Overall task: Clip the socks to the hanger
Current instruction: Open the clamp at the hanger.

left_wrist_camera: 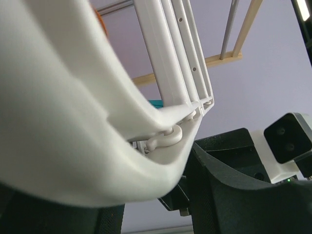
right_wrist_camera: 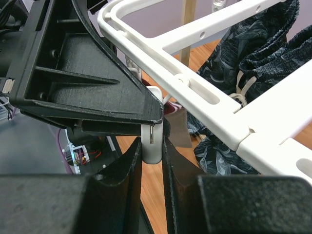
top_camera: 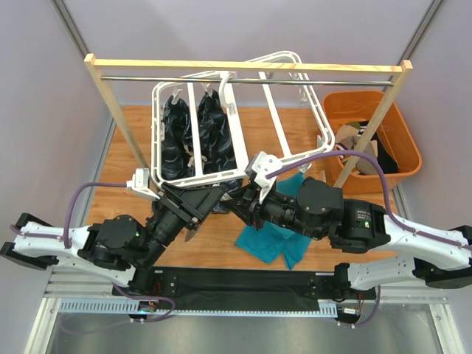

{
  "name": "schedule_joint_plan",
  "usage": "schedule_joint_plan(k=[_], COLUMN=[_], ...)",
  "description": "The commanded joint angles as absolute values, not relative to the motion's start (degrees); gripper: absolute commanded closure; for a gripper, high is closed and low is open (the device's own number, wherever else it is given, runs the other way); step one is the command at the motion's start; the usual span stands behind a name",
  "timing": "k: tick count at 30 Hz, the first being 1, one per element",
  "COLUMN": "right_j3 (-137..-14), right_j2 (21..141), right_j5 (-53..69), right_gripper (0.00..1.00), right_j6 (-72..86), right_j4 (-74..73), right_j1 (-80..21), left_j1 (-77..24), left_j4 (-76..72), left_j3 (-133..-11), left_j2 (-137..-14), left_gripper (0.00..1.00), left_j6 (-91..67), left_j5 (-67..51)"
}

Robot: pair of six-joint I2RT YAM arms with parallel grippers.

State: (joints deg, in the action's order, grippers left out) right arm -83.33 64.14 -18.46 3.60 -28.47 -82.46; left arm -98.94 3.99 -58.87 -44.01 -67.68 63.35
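Here, right jaws clamped on clip point(right_wrist_camera: 149, 148) of hanger point(right_wrist_camera: 210, 97), left jaws alongside, state unclear.

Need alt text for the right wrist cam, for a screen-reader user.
The right pincer, at the bottom edge, pinches a small white clip hanging under the white hanger. Black left-arm hardware fills the upper left; dark patterned cloth hangs behind the frame at right, over a wooden tabletop.
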Motion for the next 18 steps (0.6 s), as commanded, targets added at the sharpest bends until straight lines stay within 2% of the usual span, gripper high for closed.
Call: schedule_joint_plan(k=[1, 18], right_j3=[-85.4, -87.1], right_j2=[64.8, 65.3], right_j5=[-16.7, -15.6], right_gripper=[1.0, 1.0], right_j6=[2.6, 2.5], right_j4=[-30.4, -33.3], right_j1=[-82.7, -82.7], left_j1=[-99.0, -99.0], left_j4=[4.4, 6.8], left_j3=[-61.4, -61.5], left_j2=[-44.4, -43.8], left_gripper=[0.47, 0.55], left_j6=[-66.4, -65.8], left_j5=[65.2, 68.5])
